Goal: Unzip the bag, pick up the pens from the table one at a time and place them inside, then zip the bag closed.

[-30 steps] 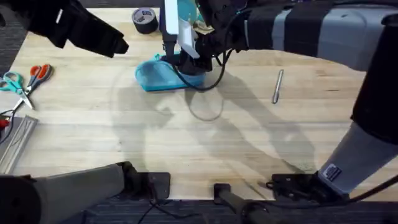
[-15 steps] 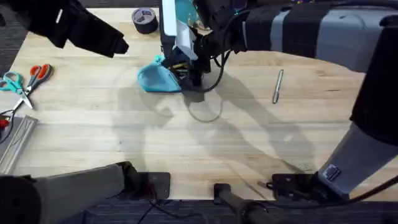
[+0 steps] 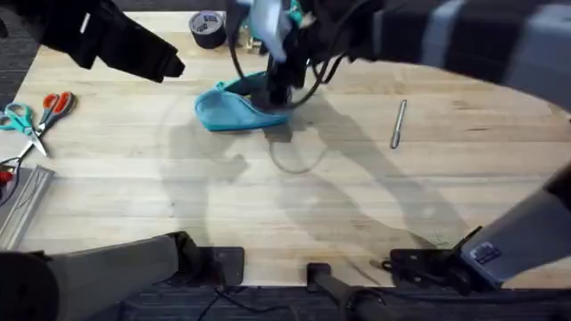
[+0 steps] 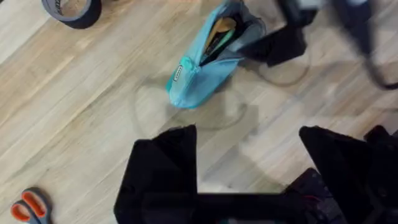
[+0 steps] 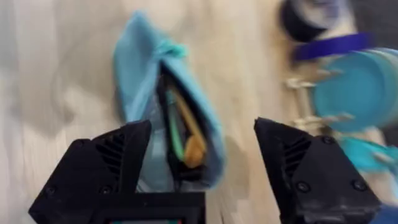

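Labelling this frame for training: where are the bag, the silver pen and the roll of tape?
bag (image 4: pixel 198 78): left wrist view, on its blue side panel.
silver pen (image 3: pixel 398 123): overhead view, mid-shaft.
roll of tape (image 3: pixel 208 29): overhead view, on its dark outer ring.

Bag (image 3: pixel 227 109): light blue. Pen (image 3: pixel 398 123): silver-grey. Table (image 3: pixel 268 196): pale wood, plank grain. Scissors (image 3: pixel 55 105): orange handles. Tape roll (image 3: pixel 208 28): black.

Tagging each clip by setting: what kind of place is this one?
Likely a lab or workshop bench set up for robot trials: a light wood butcher-block table holding stationery, namely a light blue fabric pouch, orange- and teal-handled scissors, a dark tape roll, and a silver-grey pen.
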Controlling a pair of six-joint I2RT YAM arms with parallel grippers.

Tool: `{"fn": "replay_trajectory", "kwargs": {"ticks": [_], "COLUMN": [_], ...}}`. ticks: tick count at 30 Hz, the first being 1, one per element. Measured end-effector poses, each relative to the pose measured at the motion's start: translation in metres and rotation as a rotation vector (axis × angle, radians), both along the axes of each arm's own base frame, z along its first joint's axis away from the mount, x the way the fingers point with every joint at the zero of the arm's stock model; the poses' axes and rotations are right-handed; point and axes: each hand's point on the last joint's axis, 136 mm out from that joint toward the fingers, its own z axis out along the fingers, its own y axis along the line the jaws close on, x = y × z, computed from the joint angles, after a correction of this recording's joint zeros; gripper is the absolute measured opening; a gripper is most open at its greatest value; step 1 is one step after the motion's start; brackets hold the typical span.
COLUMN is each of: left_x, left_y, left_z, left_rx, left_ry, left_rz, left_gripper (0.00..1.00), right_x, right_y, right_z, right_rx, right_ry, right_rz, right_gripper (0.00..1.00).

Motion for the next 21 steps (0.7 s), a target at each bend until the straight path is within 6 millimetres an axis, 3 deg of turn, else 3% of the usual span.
{"fn": "replay_trajectory", "kwargs": {"ticks": [5,8,15,21], "left_x": [0.0,0.0,0.0,0.0], "left_y": [0.0,0.0,0.0,0.0], "left_z": [0.0,0.0,0.0,0.0], "left_rx": [0.0,0.0,0.0,0.0], "left_ry": [0.0,0.0,0.0,0.0], "left_rz": [0.0,0.0,0.0,0.0], "left_gripper": [0.995,0.995,0.995,0.995], "right_x": [0.015,0.019,0.02,0.01], "right_y": [-0.031,-0.057,-0.126,-0.173], "right_z": [0.068,0.092,0.099,0.104], "right_rx": [0.113,0.151,0.133,0.086], "right_ry": [-0.02,0.006,0.101,0.09], "right_rz": [-0.219,-0.367,-0.776,-1.038], "right_gripper": [0.997,0.997,0.998,0.997]}}
